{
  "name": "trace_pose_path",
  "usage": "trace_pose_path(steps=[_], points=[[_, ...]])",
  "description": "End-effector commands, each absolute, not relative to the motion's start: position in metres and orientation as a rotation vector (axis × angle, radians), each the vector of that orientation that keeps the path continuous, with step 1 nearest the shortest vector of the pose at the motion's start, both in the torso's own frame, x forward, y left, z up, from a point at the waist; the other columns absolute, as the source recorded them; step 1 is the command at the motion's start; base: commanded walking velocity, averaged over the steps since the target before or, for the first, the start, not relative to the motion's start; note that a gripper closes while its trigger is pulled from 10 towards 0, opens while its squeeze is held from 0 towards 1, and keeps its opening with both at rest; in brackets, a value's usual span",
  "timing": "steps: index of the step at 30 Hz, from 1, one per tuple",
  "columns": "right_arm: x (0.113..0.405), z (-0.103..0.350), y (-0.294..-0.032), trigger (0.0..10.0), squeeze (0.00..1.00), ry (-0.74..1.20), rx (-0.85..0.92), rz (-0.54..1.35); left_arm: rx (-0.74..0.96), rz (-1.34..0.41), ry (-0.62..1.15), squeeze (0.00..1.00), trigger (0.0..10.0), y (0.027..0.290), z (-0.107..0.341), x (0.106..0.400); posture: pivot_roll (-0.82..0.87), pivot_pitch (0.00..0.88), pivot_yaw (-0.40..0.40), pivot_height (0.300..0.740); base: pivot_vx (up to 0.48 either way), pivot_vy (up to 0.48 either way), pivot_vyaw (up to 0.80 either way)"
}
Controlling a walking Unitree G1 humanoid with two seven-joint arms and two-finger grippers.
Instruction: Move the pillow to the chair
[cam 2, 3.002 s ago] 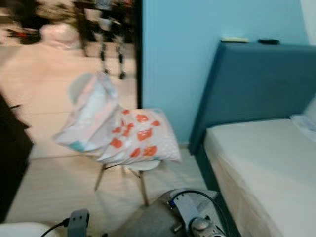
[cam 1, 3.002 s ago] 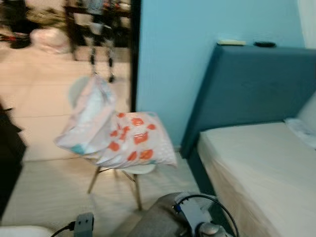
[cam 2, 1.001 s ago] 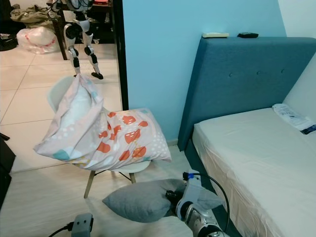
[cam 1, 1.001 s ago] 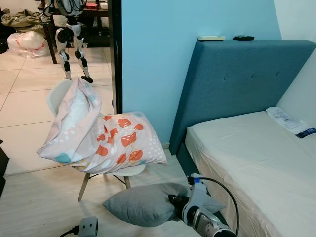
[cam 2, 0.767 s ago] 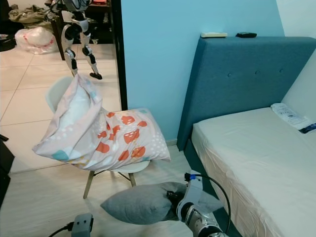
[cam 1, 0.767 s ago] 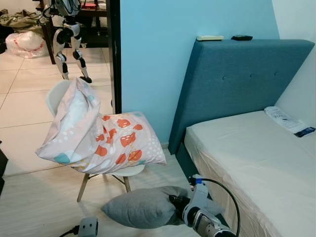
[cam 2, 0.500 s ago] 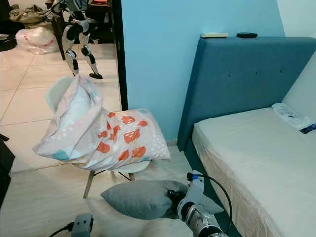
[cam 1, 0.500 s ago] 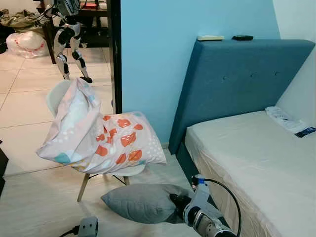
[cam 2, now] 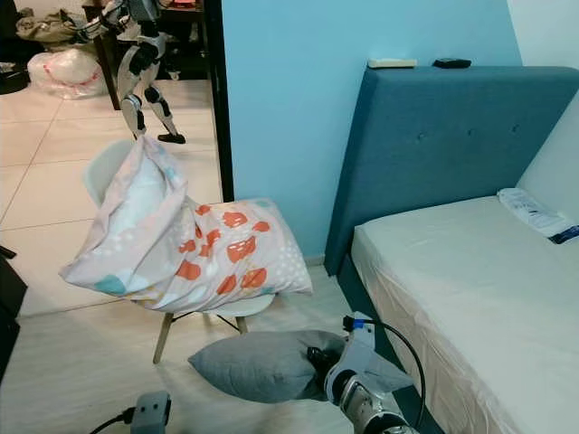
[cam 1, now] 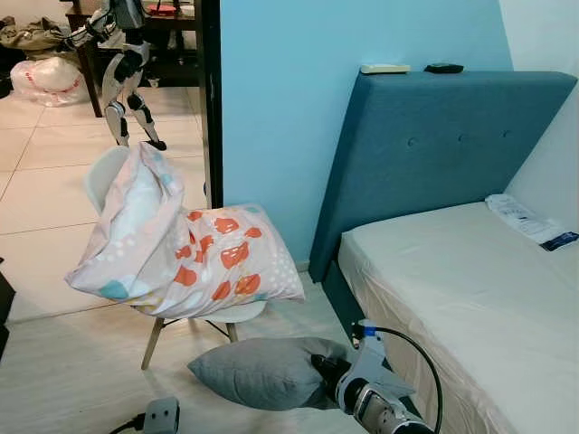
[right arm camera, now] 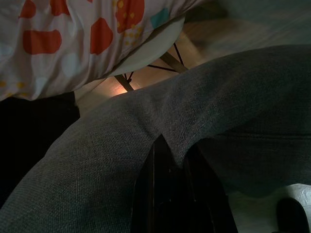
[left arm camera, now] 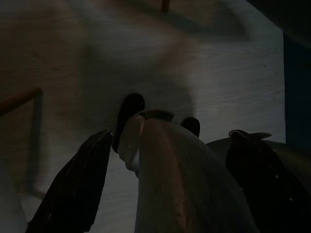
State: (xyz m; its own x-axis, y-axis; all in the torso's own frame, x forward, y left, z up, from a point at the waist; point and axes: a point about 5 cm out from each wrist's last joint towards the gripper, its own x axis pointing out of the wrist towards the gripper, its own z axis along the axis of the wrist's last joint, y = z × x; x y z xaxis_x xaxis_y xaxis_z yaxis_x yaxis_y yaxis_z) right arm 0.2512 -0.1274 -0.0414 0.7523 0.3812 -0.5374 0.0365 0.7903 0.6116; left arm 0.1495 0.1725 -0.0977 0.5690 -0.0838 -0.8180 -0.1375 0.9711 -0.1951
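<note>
— Down by the bed's near corner, what has the right pincer got?

— Its two black fingers are pinched tight on a fold of the grey pillow. The cloth bulges out on both sides of them.

— So where does the pillow sit against the pincer?

— It stretches away from the fingertips toward the robot's left, held well above the pale wood floor. Its underside doesn't touch the floor.

— And the chair?

— The white chair stands just beyond the pillow, already draped with a patterned pillow in red and orange blotches. The grey one is in front of the chair, nearer the robot.

— The other arm?

— The left pincer hangs high over the floor with its fingers spread wide, holding nothing.
</note>
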Motion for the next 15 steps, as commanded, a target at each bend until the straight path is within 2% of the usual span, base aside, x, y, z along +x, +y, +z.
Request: trace_pose_path(steps=[1, 15], points=[[0.2622, -0.0323, -0.1302, 10.0, 0.0, 0.643, 0.657, 0.203, -0.258, 0.03, 0.992, 0.0, 10.0, 0.1714, -0.1, 0.1442, 0.06, 0.028, -0.113, 0.74, 0.0, 0.0, 0.0], [0.2655, -0.03, -0.1316, 10.0, 0.0, 0.635, 0.651, 0.201, -0.254, 0.029, 0.993, 0.0, 10.0, 0.1712, -0.1001, 0.1441, 0.06, 0.013, -0.122, 0.74, 0.0, 0.0, 0.0]])
